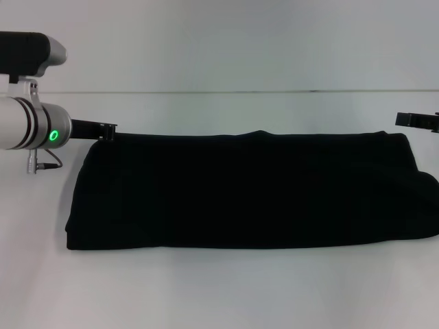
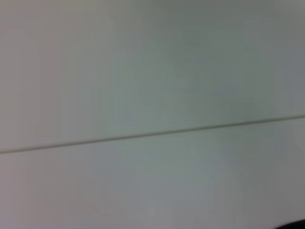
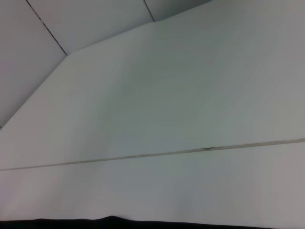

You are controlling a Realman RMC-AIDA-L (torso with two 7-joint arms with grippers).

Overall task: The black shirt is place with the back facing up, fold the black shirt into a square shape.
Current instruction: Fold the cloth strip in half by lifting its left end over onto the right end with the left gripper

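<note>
From my head view, the black shirt lies across the white table as a long folded band, wide from side to side. My left gripper sits at the shirt's far left corner, fingertips right at the fabric edge; I cannot tell whether it is pinching anything. My right gripper is cut off by the frame edge, just beside the far right corner, and I cannot tell its state either.

My left wrist view shows only bare table with a thin seam.

My right wrist view shows table and seam, with a dark strip of shirt at the frame edge.
</note>
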